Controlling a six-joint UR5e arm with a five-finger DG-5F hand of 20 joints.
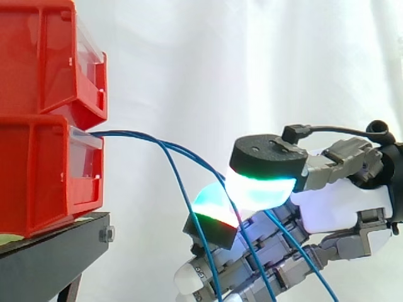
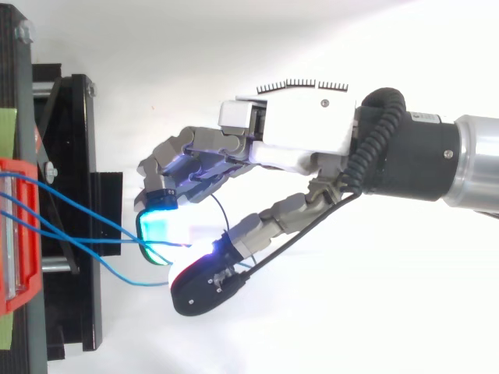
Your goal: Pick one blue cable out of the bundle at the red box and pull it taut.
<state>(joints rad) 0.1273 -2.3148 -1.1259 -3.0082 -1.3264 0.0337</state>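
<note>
Your hand [image 2: 300, 140] is pinching one blue cable [image 1: 129, 133] between its thumb and a curled finger; the cable is coming from the lower red box [image 1: 44, 173].

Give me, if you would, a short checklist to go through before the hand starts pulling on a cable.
1. The hand on the blue cables: ok, pinching with its fingertips.
2. One cable alone pinched: cannot tell; several run into the hand.
3. Cable taut: not ok; they curve and droop.
4. Cable ends fixed in the red box: cannot tell.
5. Red box resting on the black stand: ok.
</note>
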